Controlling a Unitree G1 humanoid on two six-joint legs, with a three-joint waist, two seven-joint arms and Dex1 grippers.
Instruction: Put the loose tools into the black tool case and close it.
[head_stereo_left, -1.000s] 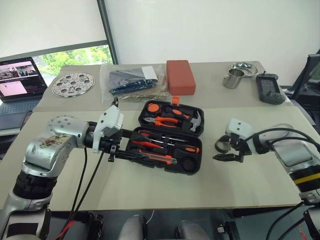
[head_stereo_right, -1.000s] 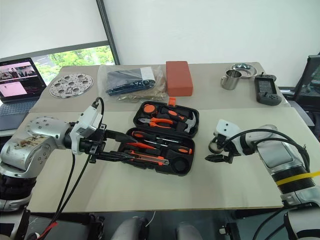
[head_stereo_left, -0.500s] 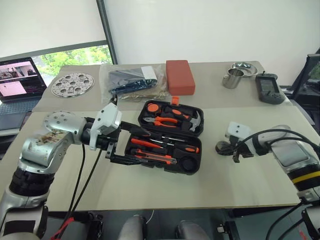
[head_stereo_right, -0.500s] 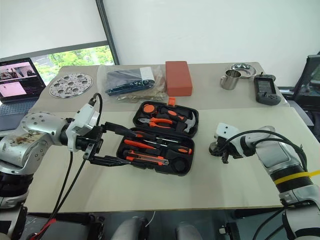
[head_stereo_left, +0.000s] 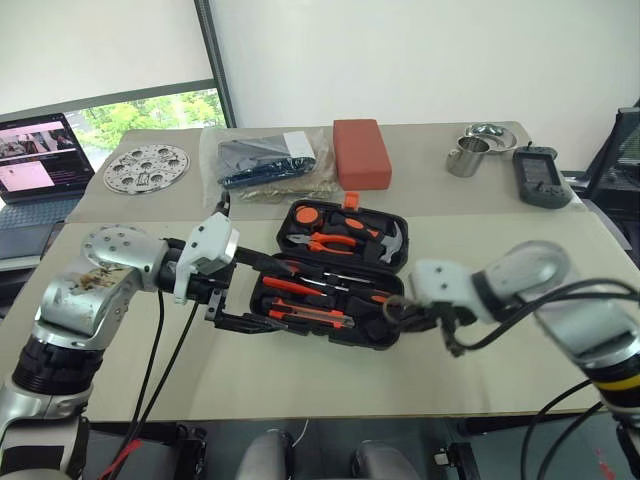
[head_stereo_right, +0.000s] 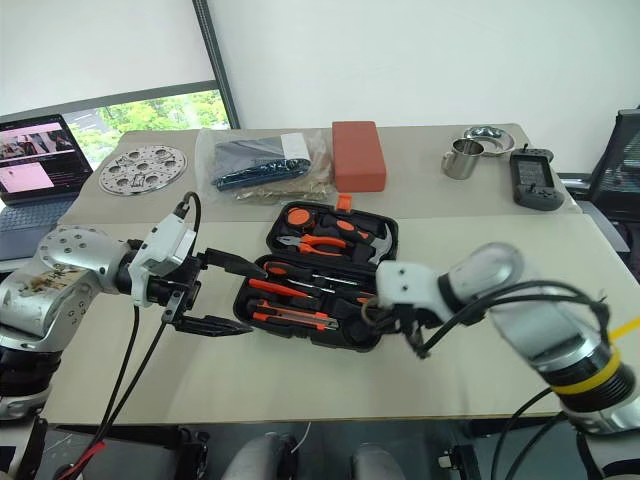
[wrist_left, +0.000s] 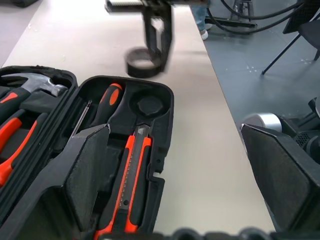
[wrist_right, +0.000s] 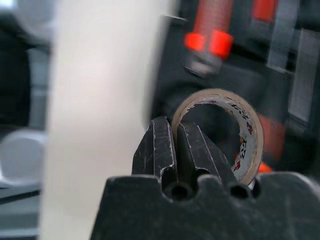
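The black tool case (head_stereo_left: 402, 252) lies open in the middle of the table, with pliers and a hammer in its lid. Its base holds screwdrivers (wrist_left: 107, 100) and an orange-black utility knife (wrist_left: 132, 170). My right gripper (wrist_right: 175, 125) is shut on the wall of the small tape roll (wrist_right: 250, 140). It holds the tape roll (wrist_left: 144, 61) just above the table at the case's right edge, close to an empty round recess (wrist_left: 150, 104). My left gripper (head_stereo_right: 255, 300) stands open at the case's left edge, with nothing between its fingers.
Along the back of the table are a perforated metal disc (head_stereo_left: 145, 168), a clear bag (head_stereo_left: 265, 160), a red-brown block (head_stereo_left: 360, 152), a steel cup (head_stereo_left: 465, 157), a steel bowl (head_stereo_left: 487, 132) and a grey handheld device (head_stereo_left: 540, 178). A laptop (head_stereo_left: 35, 155) stands far left.
My right gripper shut on the tape roll out on the right of the table and carried it left to the case's edge. The left gripper's fingers spread wider while drawing back slightly to the left.
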